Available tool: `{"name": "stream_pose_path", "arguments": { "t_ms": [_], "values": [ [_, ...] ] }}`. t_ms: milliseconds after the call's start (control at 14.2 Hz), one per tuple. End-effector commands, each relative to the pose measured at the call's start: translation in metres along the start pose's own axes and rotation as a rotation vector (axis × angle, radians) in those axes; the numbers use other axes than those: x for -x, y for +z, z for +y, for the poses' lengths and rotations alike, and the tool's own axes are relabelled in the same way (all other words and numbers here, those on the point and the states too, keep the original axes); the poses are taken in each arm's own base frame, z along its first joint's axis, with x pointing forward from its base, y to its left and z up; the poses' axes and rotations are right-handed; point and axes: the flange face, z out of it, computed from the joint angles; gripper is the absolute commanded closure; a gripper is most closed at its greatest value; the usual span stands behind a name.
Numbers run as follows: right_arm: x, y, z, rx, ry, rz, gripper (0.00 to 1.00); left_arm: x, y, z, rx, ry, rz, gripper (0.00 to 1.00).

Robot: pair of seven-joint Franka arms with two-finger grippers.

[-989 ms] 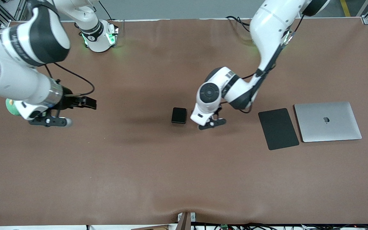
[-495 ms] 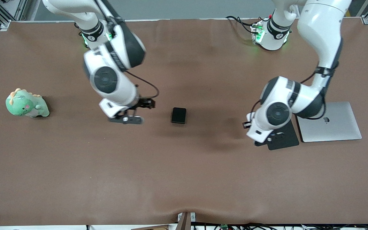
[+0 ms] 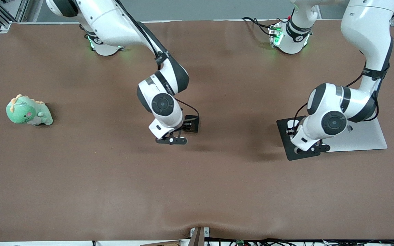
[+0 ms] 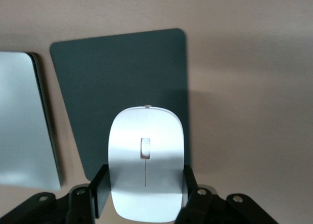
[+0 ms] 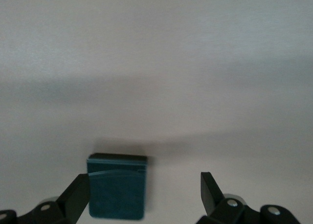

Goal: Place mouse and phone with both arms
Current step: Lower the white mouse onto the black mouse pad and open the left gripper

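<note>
We saw the left gripper (image 4: 144, 194) clamped on the mouse (image 4: 145, 160), over the black pad (image 3: 287, 130) toward the left arm's end. The right gripper (image 5: 145, 190) hung spread wide over the phone (image 5: 117, 192), mid-table.

Robot lab: aluminium-framed table (image 3: 197, 191)

arms: glossy white jointed shells with black joint bands
left arm (image 3: 361, 41): black cable strapped along it
right arm (image 3: 115, 24): black cable looping at the wrist
bases: green-lit
grippers: black, silver screws on the fingers
</note>
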Motion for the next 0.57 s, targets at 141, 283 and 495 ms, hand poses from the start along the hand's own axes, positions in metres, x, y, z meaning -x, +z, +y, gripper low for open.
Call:
{"name": "stream_pose_path", "arguments": {
  "t_ms": [141,283,495],
  "values": [
    [0.013,0.029,-0.029,-0.004,0.017,0.019,0.0,0.012,0.039,-0.03,0.035,0.071,0.081,1.0],
    [0.012,0.036,-0.029,-0.009,0.018,0.027,0.0,0.008,0.054,-0.045,0.047,0.076,0.083,1.0],
    [0.014,0.047,-0.029,-0.002,0.045,0.017,0.0,0.005,0.068,-0.045,0.056,0.116,0.086,1.0]
  ]
}}
